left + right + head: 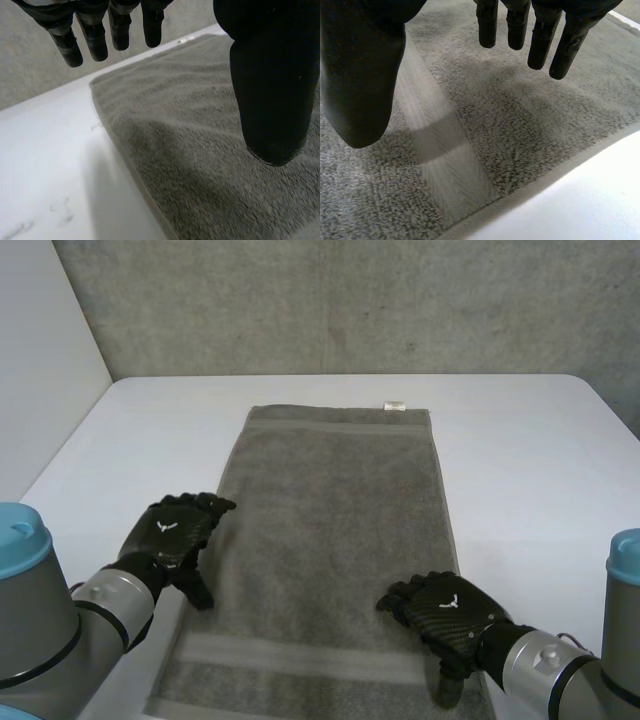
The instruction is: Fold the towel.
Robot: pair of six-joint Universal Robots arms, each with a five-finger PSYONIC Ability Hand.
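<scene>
A grey towel lies spread flat on the white bench, its long sides running away from the robot and a small white tag at its far edge. A paler woven band crosses it near the near end. The left hand sits at the towel's left long edge, in the near half, fingers over the edge and thumb over the cloth; the fingers hang straight and apart from the thumb, holding nothing. The right hand is over the towel's near right part, by the band and close to the right edge, fingers likewise relaxed and spread from the thumb, with no cloth pinched
</scene>
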